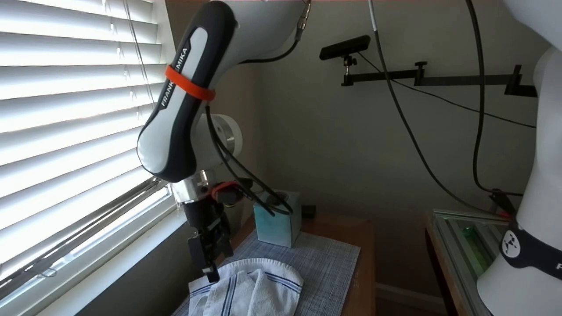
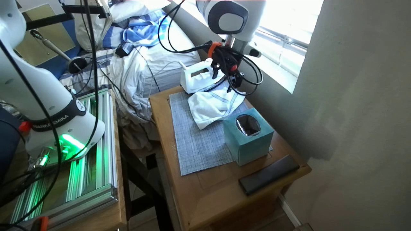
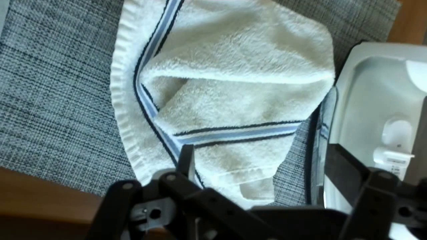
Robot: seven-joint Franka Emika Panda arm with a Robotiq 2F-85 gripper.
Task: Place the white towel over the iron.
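Observation:
The white towel with blue and black stripes lies folded and rumpled on a grey woven mat, in both exterior views (image 1: 276, 292) (image 2: 210, 106) and in the wrist view (image 3: 247, 56). The white iron (image 2: 196, 80) sits flat on its soleplate beside the towel; the wrist view shows it at right (image 3: 363, 96). The iron is out of view in the exterior view from the window side. My gripper (image 3: 262, 160) is open and empty above the towel's edge and beside the iron. One finger is over the towel, the other over the iron's side. The gripper shows in both exterior views (image 1: 219, 265) (image 2: 222, 82).
A teal tissue box (image 1: 273, 224) (image 2: 253, 150) stands on the mat (image 1: 329, 259) (image 2: 199, 154). A dark flat case (image 2: 269, 175) lies at the wooden table's (image 2: 208, 202) end. The window blinds (image 1: 74, 109) and wall are close behind the gripper. A bed (image 2: 167, 64) is beyond the iron.

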